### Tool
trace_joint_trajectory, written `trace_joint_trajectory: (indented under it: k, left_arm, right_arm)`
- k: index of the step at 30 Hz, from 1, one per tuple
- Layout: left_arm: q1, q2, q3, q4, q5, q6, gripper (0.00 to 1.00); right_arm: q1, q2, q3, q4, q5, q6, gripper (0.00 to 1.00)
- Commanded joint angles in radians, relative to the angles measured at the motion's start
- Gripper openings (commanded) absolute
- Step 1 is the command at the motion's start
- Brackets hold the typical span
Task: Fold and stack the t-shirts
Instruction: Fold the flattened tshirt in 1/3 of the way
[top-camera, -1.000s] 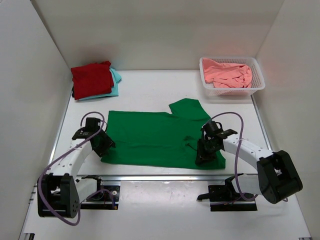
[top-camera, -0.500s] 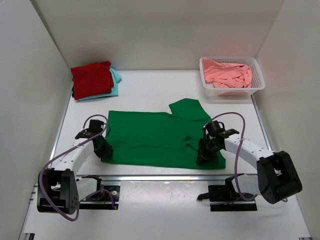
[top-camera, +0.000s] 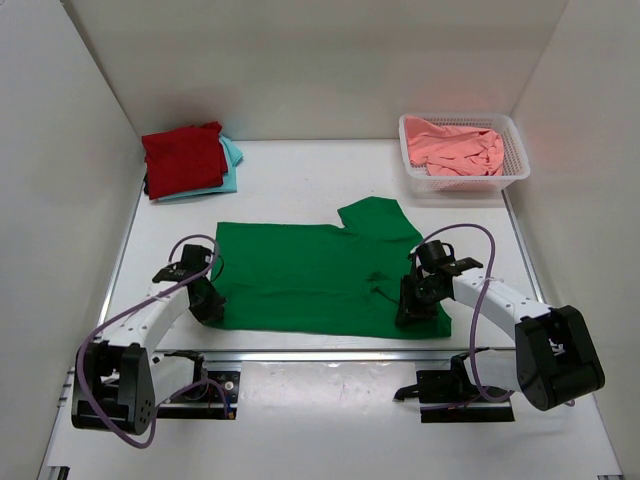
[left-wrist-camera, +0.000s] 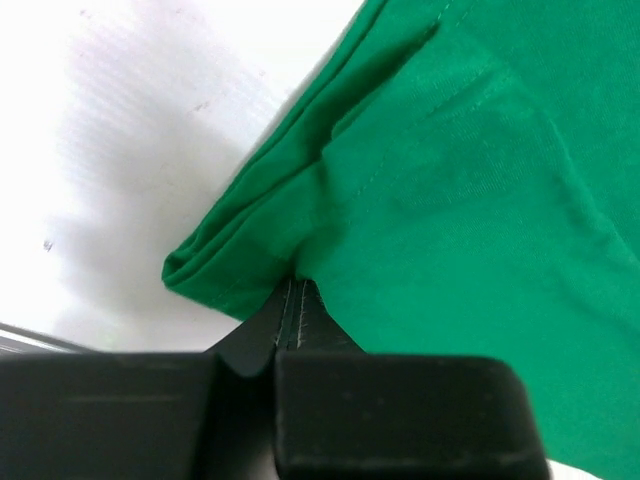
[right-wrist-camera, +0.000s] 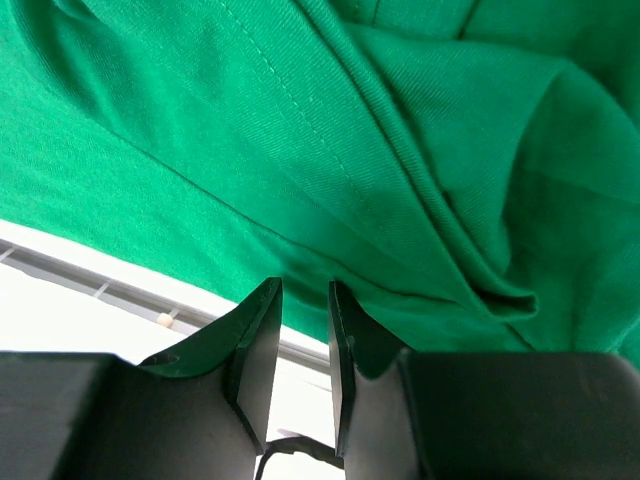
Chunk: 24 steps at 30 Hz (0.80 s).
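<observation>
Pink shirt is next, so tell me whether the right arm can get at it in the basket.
Probably yes: the pink shirt lies uncovered in the open basket on that arm's side, nothing between. The right pincer is low on the green shirt, though, and must lift first.

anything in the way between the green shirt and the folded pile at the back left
Nothing visible. Only bare table lies between the green shirt and the red shirt stacked on the turquoise shirt. The basket sits at the far right, off that path.
</observation>
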Motion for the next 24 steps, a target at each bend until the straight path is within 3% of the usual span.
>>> trace_joint_trajectory:
  k: [1, 10, 16, 18, 20, 22, 24]
  left_arm:
    - [0.01, -0.056, 0.039, -0.07, -0.02, 0.005, 0.0]
    - [-0.018, -0.186, 0.002, -0.196, -0.014, -0.034, 0.0]
    - [-0.024, -0.176, 0.054, -0.288, -0.038, -0.055, 0.02]
    - [-0.029, -0.179, 0.071, -0.322, -0.048, -0.069, 0.19]
    - [-0.039, -0.209, 0.091, -0.356, -0.045, -0.087, 0.52]
    - [-0.011, -0.246, 0.112, -0.379, -0.033, -0.101, 0.68]
    - [0.042, -0.284, 0.134, -0.376, 0.015, -0.091, 0.71]
  right_arm:
    - [0.004, -0.012, 0.002, -0.009, -0.006, -0.025, 0.23]
    - [0.001, 0.022, 0.016, -0.007, 0.002, -0.048, 0.23]
    - [0.001, 0.034, 0.021, -0.006, -0.005, -0.059, 0.23]
    - [0.001, 0.043, 0.034, -0.021, 0.0, -0.065, 0.23]
    - [-0.005, 0.049, 0.046, -0.019, -0.002, -0.068, 0.23]
    - [-0.002, 0.055, 0.069, -0.042, 0.008, -0.071, 0.23]
    - [0.006, 0.056, 0.115, -0.068, 0.024, -0.074, 0.22]
